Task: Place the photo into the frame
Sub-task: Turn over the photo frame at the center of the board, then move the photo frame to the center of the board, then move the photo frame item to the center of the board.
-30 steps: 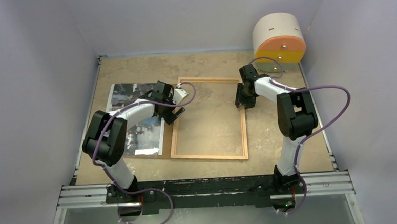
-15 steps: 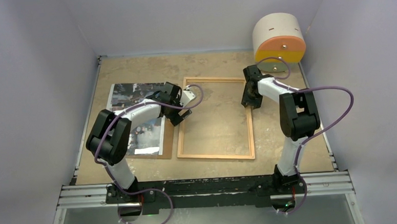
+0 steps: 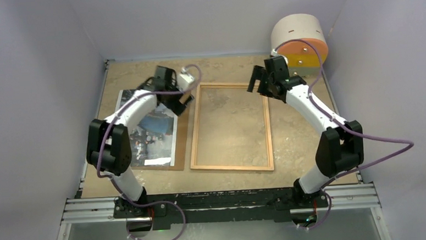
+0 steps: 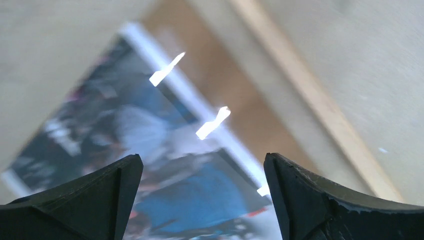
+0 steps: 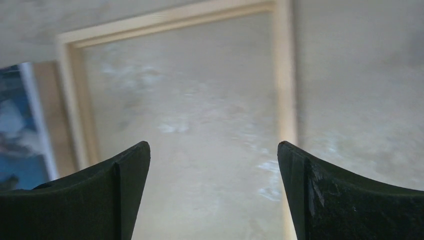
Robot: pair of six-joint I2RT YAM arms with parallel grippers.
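Note:
The frame, thin light wood round a clear pane, lies flat mid-table. Left of it lies the photo, face up in blue and dark tones. My left gripper hovers open over the photo's far right corner, holding nothing. In the left wrist view the photo shows blurred between the fingers, with the frame's rail to the right. My right gripper is open above the frame's far right corner. The right wrist view looks down on the frame and its pane, with the photo at the left edge.
A brown backing panel lies under the photo, its strip showing beside the frame. A white drum with an orange and yellow face stands at the back right corner. Enclosure walls close in on three sides. A metal rail runs along the near edge.
The frame first slid a little to the right and straightened. Then my right gripper opened off its right rail, and both grippers rose and moved toward the far side.

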